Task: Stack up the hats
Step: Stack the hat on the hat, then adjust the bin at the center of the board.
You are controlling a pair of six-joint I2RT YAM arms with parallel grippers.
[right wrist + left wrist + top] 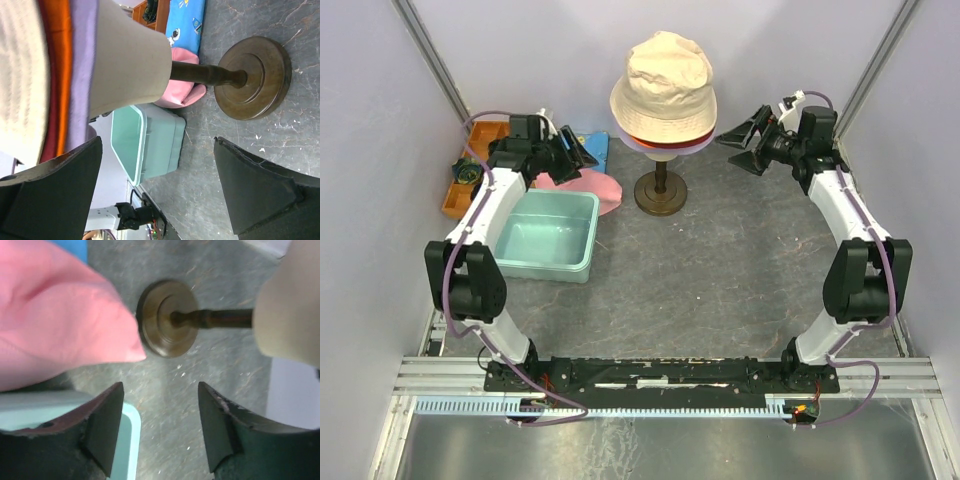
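On the mannequin head (130, 65) at the back of the table, the cream-beige hat (664, 85) sits on top of the dark red hat (45, 75), the orange hat (62, 65) and the lavender hat (82, 65). The pink hat (595, 187) lies on the table between the stand (660, 192) and the teal bin (545, 235). The left gripper (160, 395) is near the pink hat with jaws apart and empty, and the right gripper (738, 143), beside the head, is wide apart and empty too.

You're running a left arm (485, 215) and a right arm (848, 210) that are wearing white shells with black joints, lavender cables (894, 275) trailing alongside, and black wedge-shaped fingers (260, 195).
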